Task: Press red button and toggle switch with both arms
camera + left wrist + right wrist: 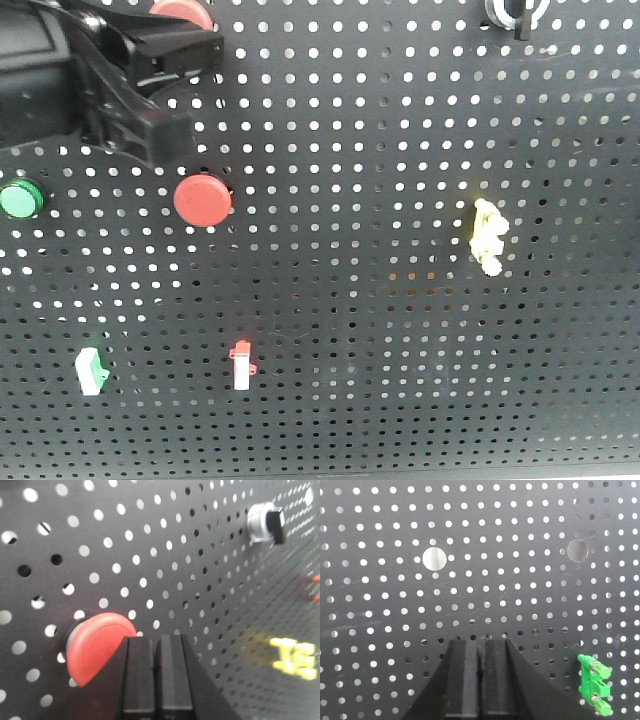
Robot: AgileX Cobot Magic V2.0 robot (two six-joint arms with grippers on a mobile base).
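- Black pegboard (400,150) fills the front view. The left gripper (195,50) sits at the top left, its tip just below an upper red button (180,10) that the frame edge partly cuts off. A second red button (203,200) is mounted lower, with a green button (20,198) to its left. Near the bottom are a red-and-white toggle switch (241,365) and, left of it, a green-and-white rocker switch (90,370); nothing touches either. A yellow part (488,237) is fixed at the right.
- Left wrist view: the fingers (140,675) are pressed together and hold nothing. Their tips overlap the right edge of the upper red button; whether they touch it cannot be told. A black rotary selector (265,522) is at the upper right.
- Right wrist view: the right gripper (480,647) has its fingers together and empty, facing bare pegboard with two larger holes (434,558). A green connector (594,685) is just to its right.
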